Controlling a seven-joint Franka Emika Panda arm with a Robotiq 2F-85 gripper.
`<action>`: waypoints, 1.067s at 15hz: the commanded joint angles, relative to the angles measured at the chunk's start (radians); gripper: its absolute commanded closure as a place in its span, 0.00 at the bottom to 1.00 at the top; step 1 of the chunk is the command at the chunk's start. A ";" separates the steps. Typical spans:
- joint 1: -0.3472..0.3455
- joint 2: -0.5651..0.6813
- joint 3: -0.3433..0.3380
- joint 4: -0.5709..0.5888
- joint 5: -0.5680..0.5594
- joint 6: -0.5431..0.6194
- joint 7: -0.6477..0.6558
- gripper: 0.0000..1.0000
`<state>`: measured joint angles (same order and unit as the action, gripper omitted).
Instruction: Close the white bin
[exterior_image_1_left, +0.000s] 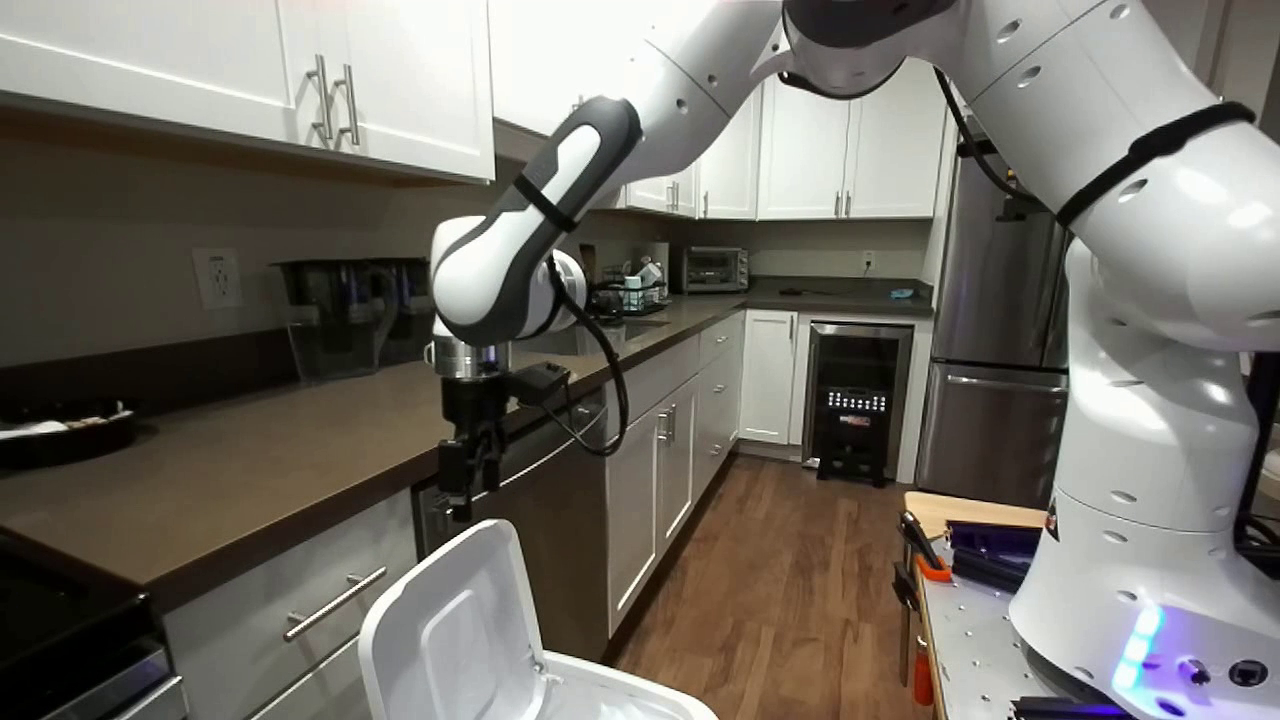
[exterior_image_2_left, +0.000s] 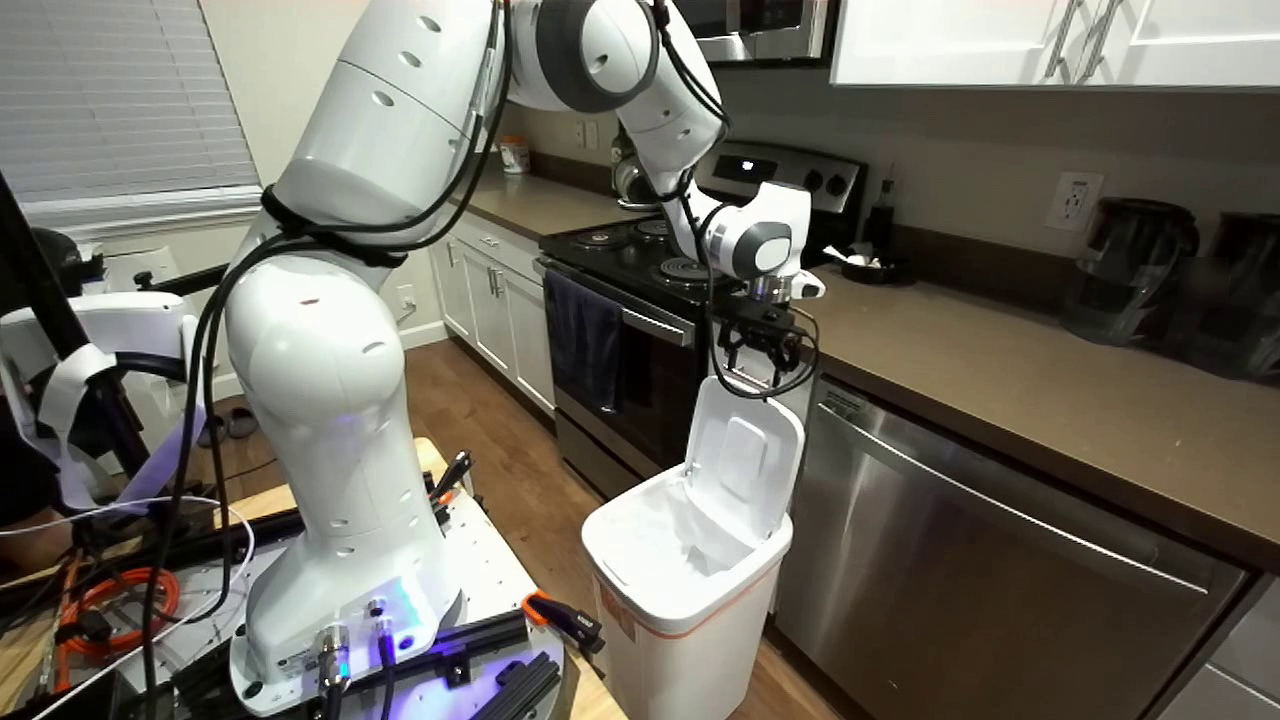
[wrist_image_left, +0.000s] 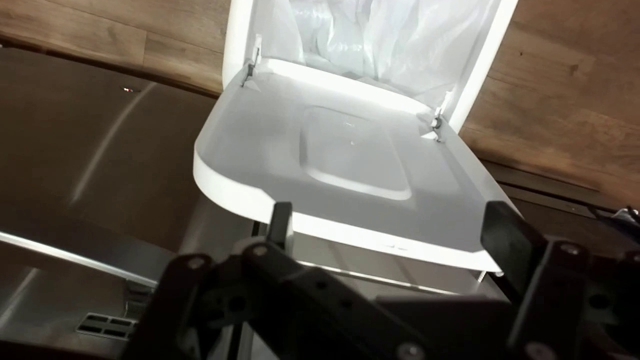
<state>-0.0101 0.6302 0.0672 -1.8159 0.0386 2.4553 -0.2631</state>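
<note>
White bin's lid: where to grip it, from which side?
Probably mid-span on the free top edge of the lid, from above. The lid stands open, hinges at its bottom, so that lipped edge is uppermost, below the open gripper. The fingers look spread along the edge, so I'd turn the gripper first to set one on each face.

Wood flooring (exterior_image_1_left: 790, 580) is lying below the hand (wrist_image_left: 393, 231), brown countertop (exterior_image_1_left: 290, 455) is running alongside, white cabinets (exterior_image_1_left: 420, 85) are hanging higher.
</note>
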 joint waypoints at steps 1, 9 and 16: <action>-0.037 0.050 0.034 0.001 0.020 0.104 -0.025 0.09; -0.044 0.122 0.059 0.066 0.002 0.117 -0.008 0.09; -0.036 0.155 0.058 0.107 -0.007 0.150 -0.008 0.34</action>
<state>-0.0395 0.7557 0.1208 -1.7394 0.0372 2.5880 -0.2639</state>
